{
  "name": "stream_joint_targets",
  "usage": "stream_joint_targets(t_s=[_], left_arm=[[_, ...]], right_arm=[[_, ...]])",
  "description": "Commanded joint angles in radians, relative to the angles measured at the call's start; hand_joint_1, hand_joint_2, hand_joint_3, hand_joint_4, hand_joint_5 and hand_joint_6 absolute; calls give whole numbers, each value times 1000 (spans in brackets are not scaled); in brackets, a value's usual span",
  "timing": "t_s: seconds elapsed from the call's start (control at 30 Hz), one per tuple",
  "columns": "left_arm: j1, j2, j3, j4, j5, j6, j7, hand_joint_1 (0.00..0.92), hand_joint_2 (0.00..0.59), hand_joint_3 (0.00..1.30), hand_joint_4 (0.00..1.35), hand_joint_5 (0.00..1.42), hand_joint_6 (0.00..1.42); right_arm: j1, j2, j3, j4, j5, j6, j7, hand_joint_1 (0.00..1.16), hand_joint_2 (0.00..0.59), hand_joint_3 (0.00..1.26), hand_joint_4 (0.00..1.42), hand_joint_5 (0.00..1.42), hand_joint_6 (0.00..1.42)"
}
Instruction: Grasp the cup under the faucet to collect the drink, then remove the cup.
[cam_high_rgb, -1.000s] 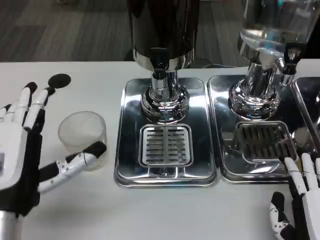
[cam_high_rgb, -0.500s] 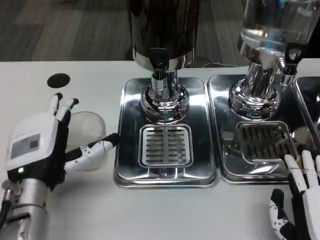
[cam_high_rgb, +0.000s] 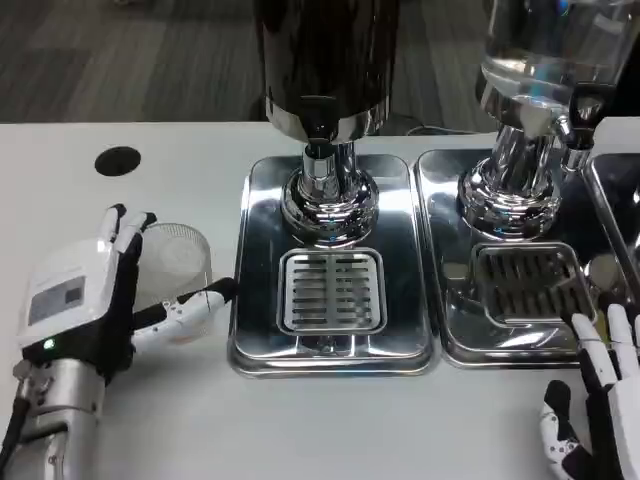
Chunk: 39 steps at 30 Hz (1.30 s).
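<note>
We see the left hand (cam_high_rgb: 85, 300) open around the cup (cam_high_rgb: 178, 262) on the worktop (cam_high_rgb: 330, 420), beside the tray (cam_high_rgb: 255, 350); the right hand (cam_high_rgb: 590, 420) rests spread.

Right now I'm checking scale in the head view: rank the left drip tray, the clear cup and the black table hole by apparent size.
Largest to smallest:
1. left drip tray
2. clear cup, partly hidden by the left hand
3. black table hole

The robot's left hand (cam_high_rgb: 85, 300) is open around a clear plastic cup (cam_high_rgb: 178, 262), not yet gripping it, beside a shiny steel drip tray (cam_high_rgb: 258, 300).
</note>
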Motion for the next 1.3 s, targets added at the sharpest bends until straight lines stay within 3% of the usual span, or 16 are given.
stream_joint_targets(t_s=[0.03,0.33,0.47,0.53,0.63,0.77,1.3], left_arm=[[-25,4,-10,30,-7,7,17,101,42,156,6,267,331],[-52,-7,-35,71,-8,23,21,179,65,209,121,422,534],[-44,-9,-39,78,-17,27,36,298,85,322,281,678,980],[-34,-11,-35,75,-23,26,57,450,81,462,442,861,1227],[-25,-14,-34,71,-25,28,83,570,39,623,600,996,1409],[-10,-26,-30,54,-14,41,133,663,3,726,723,1058,1424],[19,-57,-32,32,7,39,294,677,11,890,977,1181,1424]], right_arm=[[2,2,-2,7,3,-4,-5,446,553,158,0,0,1],[13,-3,-14,17,25,-18,-16,445,553,181,0,0,5],[6,-14,-21,25,31,-26,-11,444,553,194,1,0,23],[3,-19,-26,21,34,-31,-6,444,553,195,1,0,25],[1,-17,-25,22,33,-35,-4,444,553,196,1,0,37],[0,-11,-19,30,30,-39,-5,444,553,200,1,0,41],[5,-10,-22,34,40,-47,-5,444,553,205,1,0,59]])
